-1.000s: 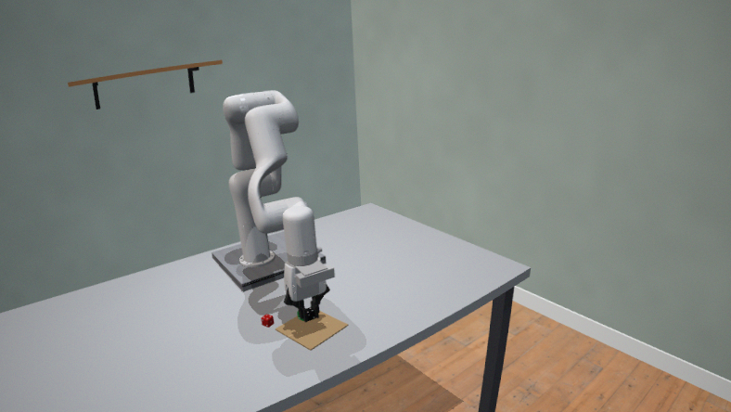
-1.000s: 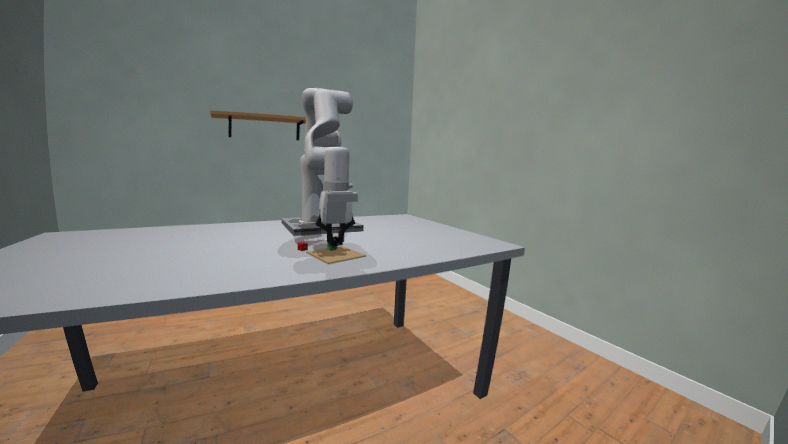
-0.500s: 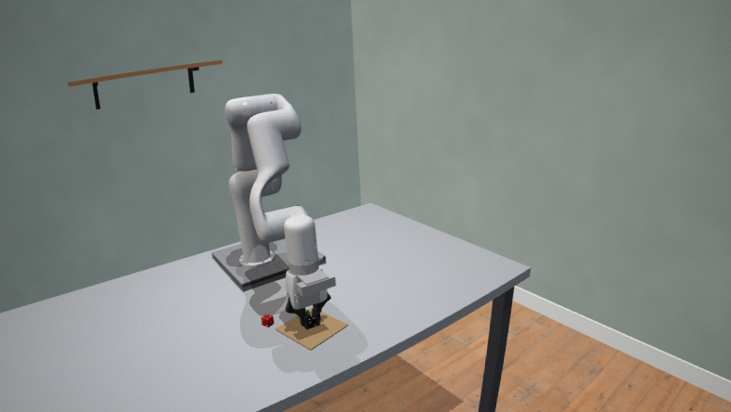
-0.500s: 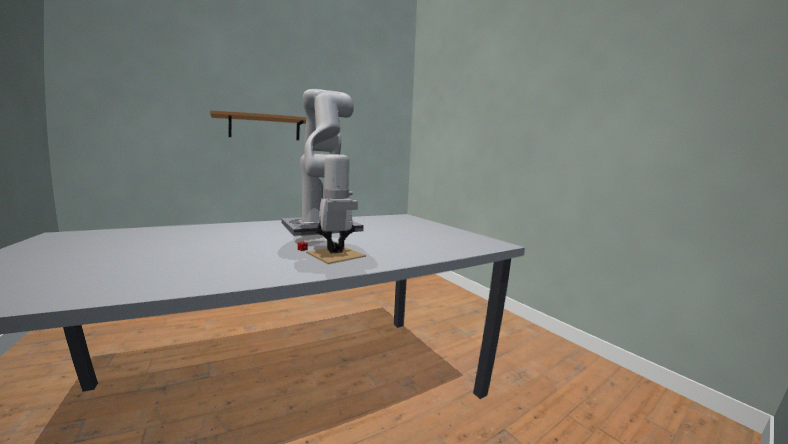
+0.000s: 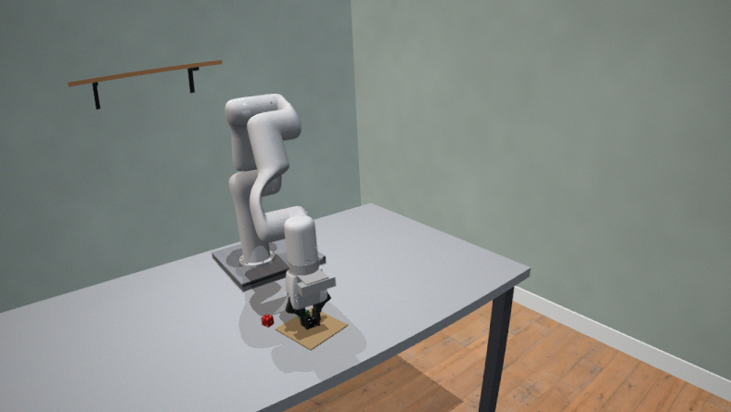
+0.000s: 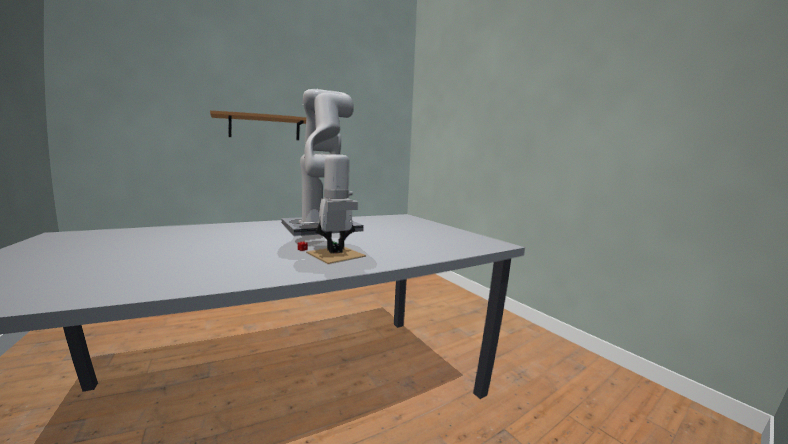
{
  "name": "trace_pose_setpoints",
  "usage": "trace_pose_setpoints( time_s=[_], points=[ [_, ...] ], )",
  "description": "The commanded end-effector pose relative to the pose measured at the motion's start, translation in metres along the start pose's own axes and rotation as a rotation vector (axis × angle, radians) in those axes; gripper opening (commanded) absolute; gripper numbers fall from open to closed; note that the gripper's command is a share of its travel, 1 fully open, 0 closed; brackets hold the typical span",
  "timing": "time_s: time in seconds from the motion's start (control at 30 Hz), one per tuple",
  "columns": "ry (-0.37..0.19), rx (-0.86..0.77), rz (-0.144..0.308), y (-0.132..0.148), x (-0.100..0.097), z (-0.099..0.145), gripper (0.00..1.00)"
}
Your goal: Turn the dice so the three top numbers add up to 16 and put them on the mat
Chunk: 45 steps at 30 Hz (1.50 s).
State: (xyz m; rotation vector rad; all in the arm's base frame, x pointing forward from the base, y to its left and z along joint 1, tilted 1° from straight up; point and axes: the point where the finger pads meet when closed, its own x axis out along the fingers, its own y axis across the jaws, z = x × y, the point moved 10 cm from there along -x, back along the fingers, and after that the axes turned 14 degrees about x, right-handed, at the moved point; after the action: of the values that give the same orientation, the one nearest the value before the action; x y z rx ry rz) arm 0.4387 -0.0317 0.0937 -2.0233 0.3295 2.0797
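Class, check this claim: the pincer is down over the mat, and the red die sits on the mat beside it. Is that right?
Not quite. The red die sits on the grey table, just off the mat. The pincer is indeed down over the mat. The top view shows it.

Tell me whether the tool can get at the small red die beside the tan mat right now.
Probably not yet: the tool is shut on a dark die over the tan mat. The red die itself sits unobstructed nearby.
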Motion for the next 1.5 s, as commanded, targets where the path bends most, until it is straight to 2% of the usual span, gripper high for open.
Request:
trace_pose_setpoints(
  time_s=[0.0,1.47],
  points=[
    [0.004,0.000,-0.001,-0.0002,-0.0012,-0.0010,0.21],
    [0.004,0.000,-0.001,-0.0003,0.0028,-0.0010,0.21]
  ],
)
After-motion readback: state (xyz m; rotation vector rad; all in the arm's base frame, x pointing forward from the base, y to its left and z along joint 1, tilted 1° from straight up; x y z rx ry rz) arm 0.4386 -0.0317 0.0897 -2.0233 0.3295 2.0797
